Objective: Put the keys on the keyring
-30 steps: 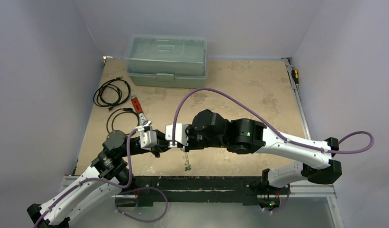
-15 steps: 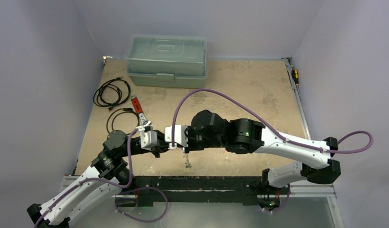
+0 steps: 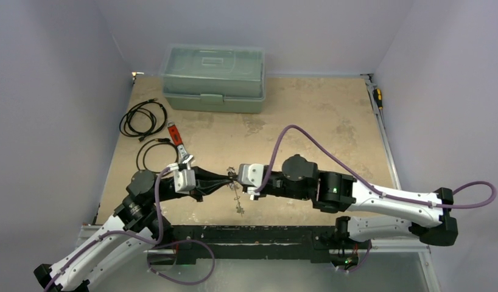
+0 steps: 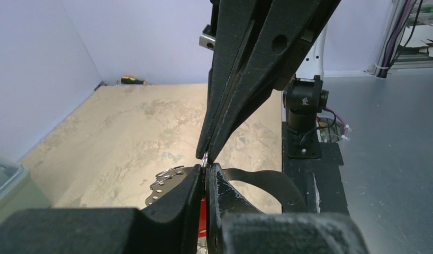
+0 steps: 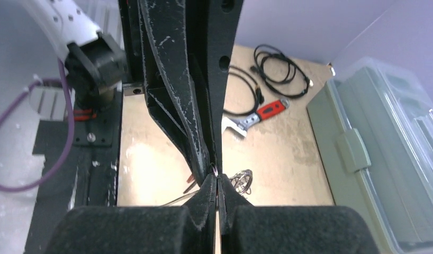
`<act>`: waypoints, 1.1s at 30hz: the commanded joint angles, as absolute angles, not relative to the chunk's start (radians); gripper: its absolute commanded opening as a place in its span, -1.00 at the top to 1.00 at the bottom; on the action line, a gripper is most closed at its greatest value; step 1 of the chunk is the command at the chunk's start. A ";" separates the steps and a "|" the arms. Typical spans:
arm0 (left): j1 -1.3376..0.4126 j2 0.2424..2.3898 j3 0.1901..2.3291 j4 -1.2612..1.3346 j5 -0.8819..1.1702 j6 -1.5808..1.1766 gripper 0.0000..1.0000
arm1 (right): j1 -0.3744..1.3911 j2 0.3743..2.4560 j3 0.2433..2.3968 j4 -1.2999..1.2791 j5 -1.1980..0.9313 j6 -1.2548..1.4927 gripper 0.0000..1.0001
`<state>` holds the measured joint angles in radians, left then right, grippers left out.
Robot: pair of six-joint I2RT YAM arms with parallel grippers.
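My left gripper (image 3: 226, 182) and right gripper (image 3: 236, 182) meet tip to tip above the table's front middle. The right is shut and the left just opening on a thin silver wire of the keyring (image 4: 204, 159), which also shows in the right wrist view (image 5: 214, 169). A bunch of keys (image 3: 237, 205) hangs below the pinch. In the left wrist view my left gripper (image 4: 205, 168) shows a red key head (image 4: 203, 211) between its fingers, with a perforated silver key and small rings (image 4: 160, 185) to the left. In the right wrist view small rings (image 5: 243, 181) lie beside my right gripper (image 5: 216, 179).
A grey-green lidded toolbox (image 3: 213, 78) stands at the back. A red-handled wrench (image 3: 178, 146) and two coiled black cables (image 3: 143, 118) (image 3: 152, 152) lie at the left. A screwdriver (image 3: 377, 97) lies by the right wall. The black front rail (image 3: 259, 234) runs below the keys.
The right gripper has turned and the left gripper has hardly moved. Their meeting point has stayed about where it was, above the hanging keys.
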<state>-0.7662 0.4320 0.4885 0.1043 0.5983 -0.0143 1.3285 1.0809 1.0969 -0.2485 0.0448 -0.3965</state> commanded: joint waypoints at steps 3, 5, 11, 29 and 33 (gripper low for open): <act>-0.766 0.411 0.536 0.179 0.594 -0.025 0.85 | 1.324 0.976 0.950 0.124 0.015 -0.309 1.00; -0.766 0.410 0.536 0.181 0.595 -0.028 0.85 | 1.324 0.969 0.931 0.152 0.003 -0.296 1.00; -0.765 0.413 0.534 0.183 0.603 -0.035 0.81 | 1.324 0.956 0.912 0.182 -0.027 -0.281 1.00; -0.767 0.416 0.532 0.195 0.619 -0.054 0.65 | 1.324 0.939 0.964 0.104 -0.083 -0.299 1.00; -0.766 0.416 0.531 0.195 0.617 -0.055 0.63 | 1.324 0.954 0.975 0.093 -0.101 -0.301 1.00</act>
